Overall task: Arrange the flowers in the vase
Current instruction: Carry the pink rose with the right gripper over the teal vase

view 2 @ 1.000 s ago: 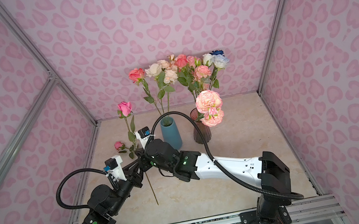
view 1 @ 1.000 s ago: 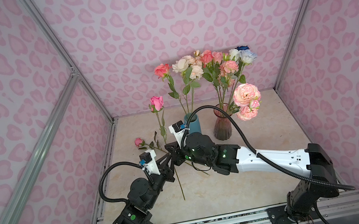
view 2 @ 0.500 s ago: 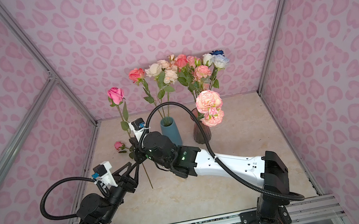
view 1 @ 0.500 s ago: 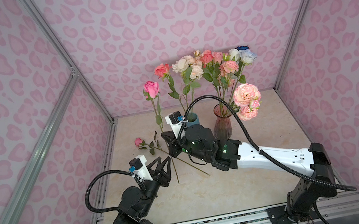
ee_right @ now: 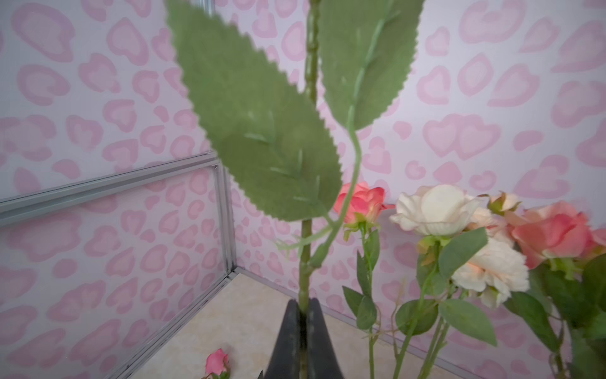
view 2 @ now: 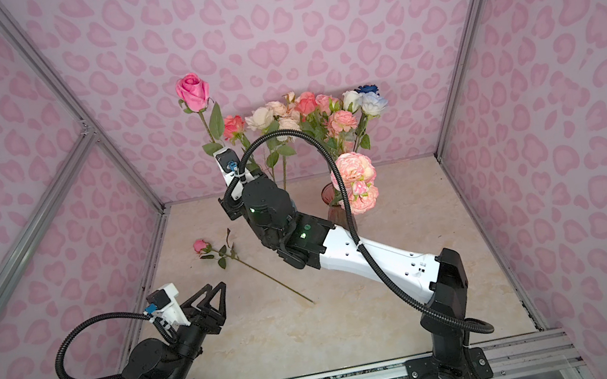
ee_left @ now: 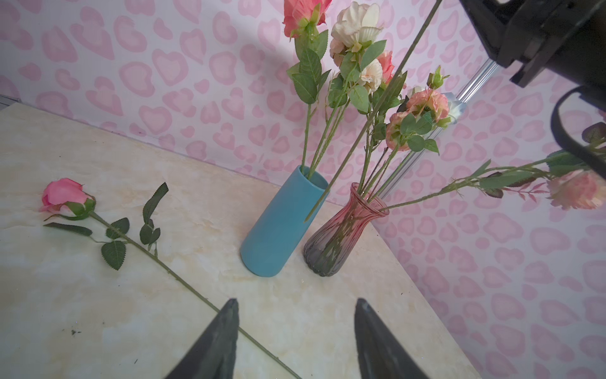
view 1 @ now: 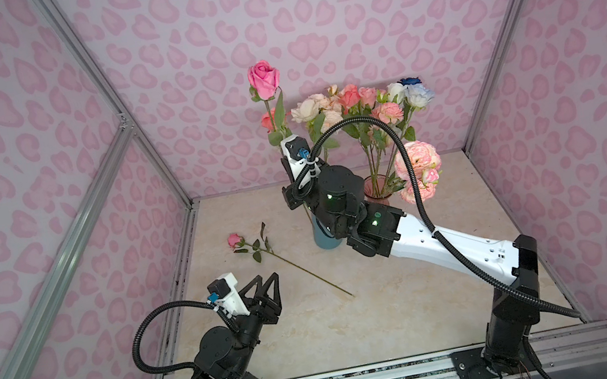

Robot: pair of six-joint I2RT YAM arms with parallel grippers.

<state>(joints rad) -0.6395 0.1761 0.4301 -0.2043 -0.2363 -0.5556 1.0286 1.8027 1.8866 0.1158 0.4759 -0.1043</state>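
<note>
The right tool (ee_right: 303, 308) pinched the stem of a pink rose (view 1: 264, 79) beside the blue vase (view 1: 323, 237); the left tool (view 1: 268, 276) stood open, empty.

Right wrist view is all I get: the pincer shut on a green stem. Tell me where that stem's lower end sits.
Observer: In the left wrist view the held stem ends against the outer wall of the blue vase, below its rim. It is not inside.
Operator: Name the bloom on top.
Observer: A pink rose, shown in both top views.
Operator: Report the left pincer.
Observer: The left pincer is open and holds nothing. A second pink rose lies flat on the table in front of it.
</note>
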